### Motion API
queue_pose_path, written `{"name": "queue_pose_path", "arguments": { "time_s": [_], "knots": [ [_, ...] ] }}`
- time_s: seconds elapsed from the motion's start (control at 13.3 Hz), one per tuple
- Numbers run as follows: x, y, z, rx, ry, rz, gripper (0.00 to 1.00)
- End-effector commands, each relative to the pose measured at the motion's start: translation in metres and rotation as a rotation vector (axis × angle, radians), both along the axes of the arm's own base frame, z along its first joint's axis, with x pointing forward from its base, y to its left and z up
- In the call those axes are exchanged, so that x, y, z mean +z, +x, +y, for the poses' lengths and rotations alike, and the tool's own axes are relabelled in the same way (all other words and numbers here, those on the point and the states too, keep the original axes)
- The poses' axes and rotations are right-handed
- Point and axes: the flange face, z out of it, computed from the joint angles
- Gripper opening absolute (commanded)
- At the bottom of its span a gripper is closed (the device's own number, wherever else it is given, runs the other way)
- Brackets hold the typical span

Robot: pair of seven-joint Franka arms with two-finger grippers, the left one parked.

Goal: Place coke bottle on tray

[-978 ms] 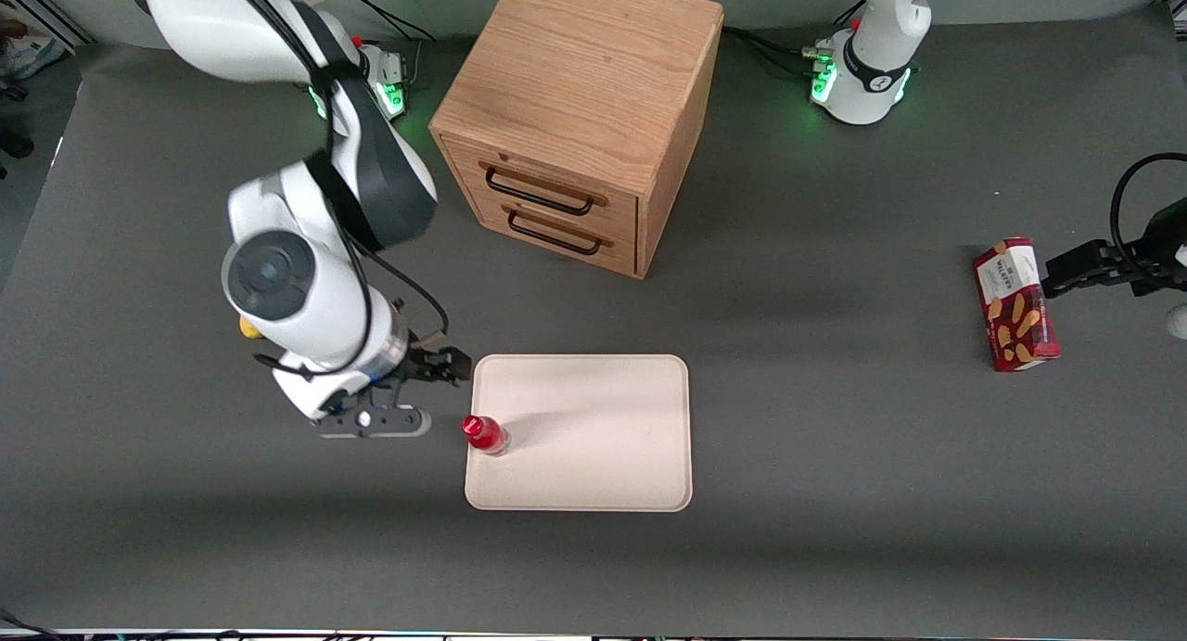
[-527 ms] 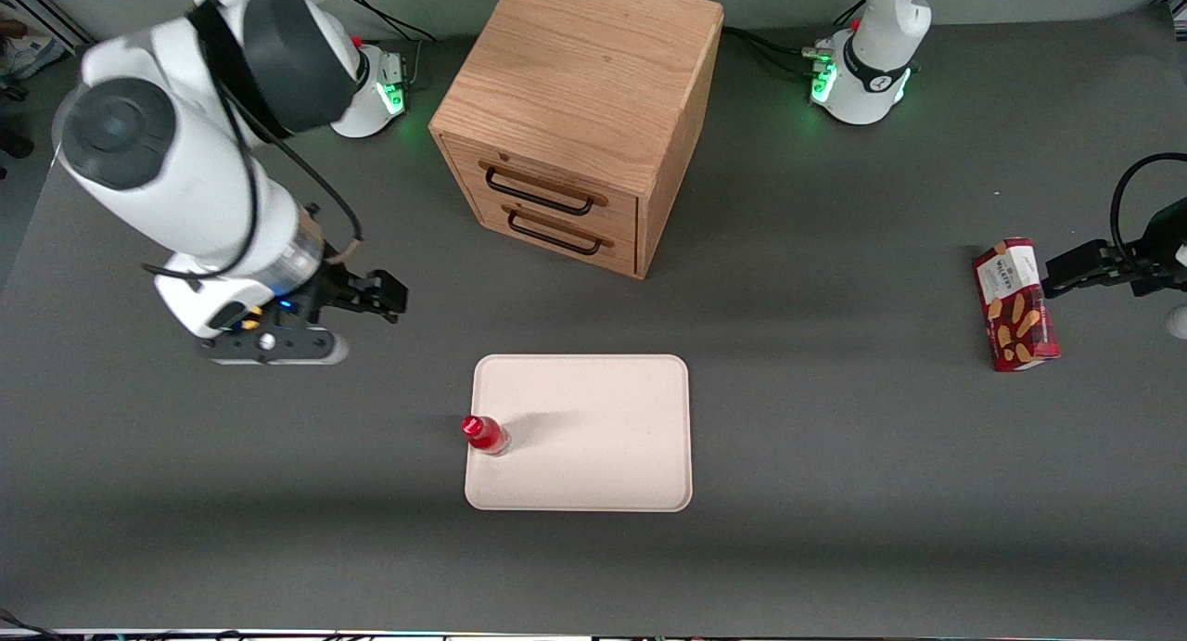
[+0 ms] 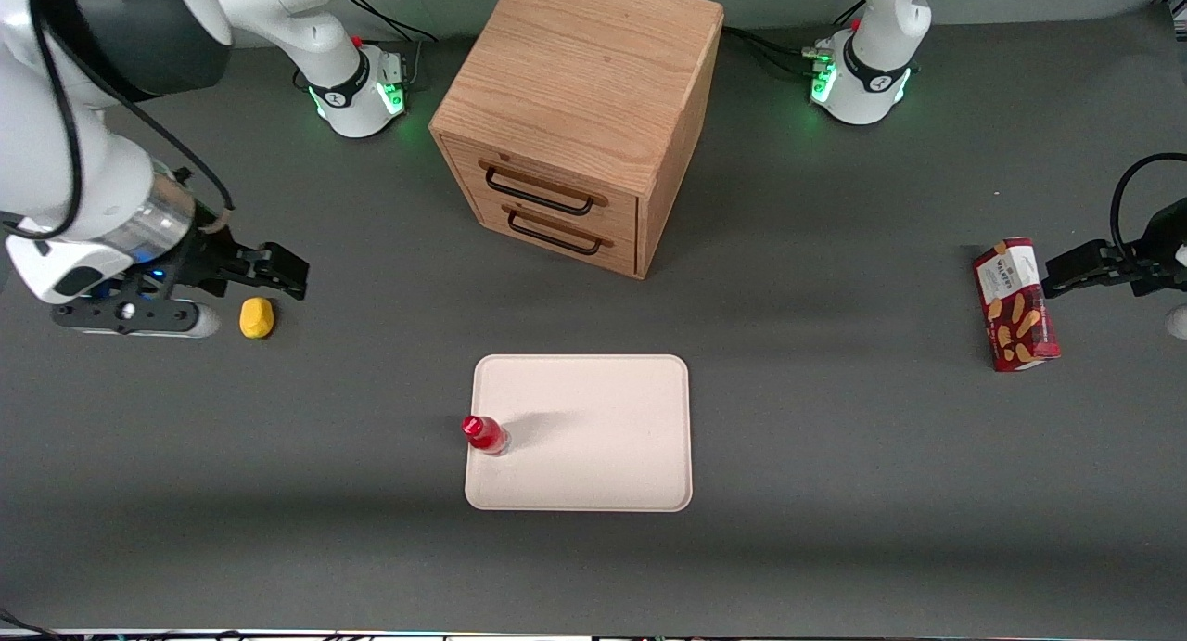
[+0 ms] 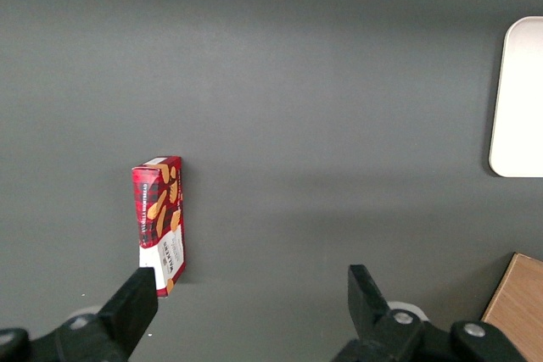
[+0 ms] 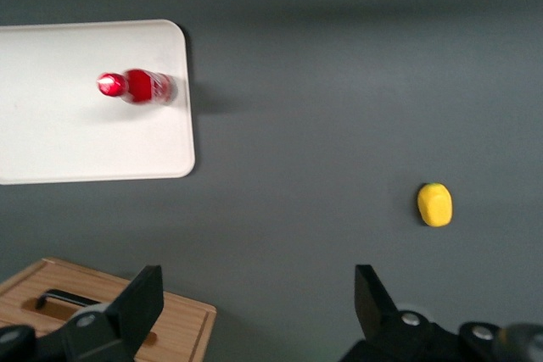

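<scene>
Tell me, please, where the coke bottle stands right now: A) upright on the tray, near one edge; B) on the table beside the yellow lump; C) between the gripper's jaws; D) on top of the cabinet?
A. The bottle stands upright on the tray, just inside the edge toward the working arm's end, while the gripper hangs open far off, near the yellow lump.

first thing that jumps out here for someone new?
The red coke bottle standing upright on the pale tray, at the edge toward the working arm's end. Next, the big wooden cabinet, farther from the front camera than the tray, both drawers shut. The gripper hangs open above the table by the yellow lump, well away from the tray.
</scene>
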Motion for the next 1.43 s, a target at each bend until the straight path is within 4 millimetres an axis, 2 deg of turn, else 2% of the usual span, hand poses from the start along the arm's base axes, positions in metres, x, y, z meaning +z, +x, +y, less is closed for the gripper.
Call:
{"name": "queue_pose_path", "arguments": {
  "time_s": [0.0,0.15,0.3,0.6,0.98,1.35],
  "knots": [
    [-0.002,-0.018,-0.038,0.025,0.008,0.025,1.00],
    [0.001,-0.020,-0.062,0.019,0.010,0.020,1.00],
    [0.003,-0.032,-0.082,-0.014,0.008,0.018,1.00],
    [0.002,-0.041,-0.112,0.000,0.011,-0.004,1.00],
    [-0.003,-0.045,-0.133,0.016,0.017,-0.038,1.00],
    [-0.007,-0.045,-0.134,0.030,0.016,-0.038,1.00]
  ]
}}
